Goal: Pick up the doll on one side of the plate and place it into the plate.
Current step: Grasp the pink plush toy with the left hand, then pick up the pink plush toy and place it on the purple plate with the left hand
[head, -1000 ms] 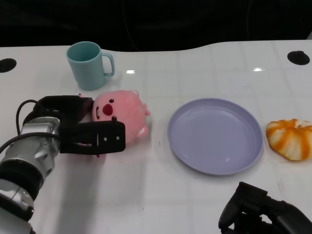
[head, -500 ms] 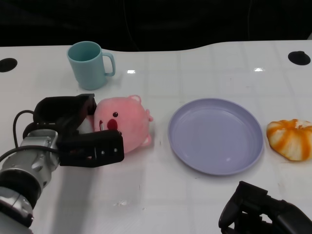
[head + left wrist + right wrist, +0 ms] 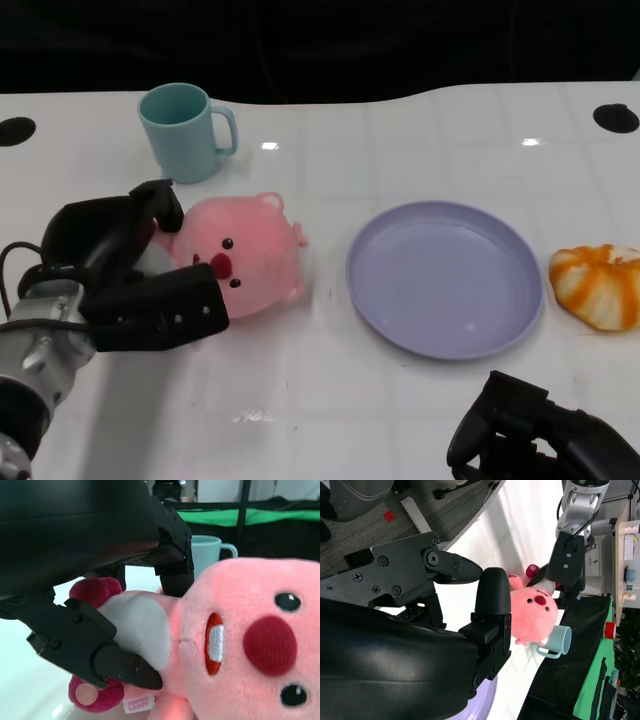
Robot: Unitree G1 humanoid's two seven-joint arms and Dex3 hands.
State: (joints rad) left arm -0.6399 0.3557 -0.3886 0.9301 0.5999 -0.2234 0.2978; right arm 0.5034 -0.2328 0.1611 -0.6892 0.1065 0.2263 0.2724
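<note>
On the table (image 3: 400,400) there is one pink doll (image 3: 243,255), one plate (image 3: 445,277), one cup (image 3: 184,132) and one orange toy (image 3: 598,284) (striped, maybe a pumpkin). The left hand (image 3: 125,270) comes in from 8 o'clock and its fingers (image 3: 107,650) are closed around the doll, one above it and one below, so it grips the doll. The doll is at 9 o'clock of the plate, near it but apart. The right hand (image 3: 545,440) stays low at 5 o'clock of the plate, with fingers curled and nothing in them.
</note>
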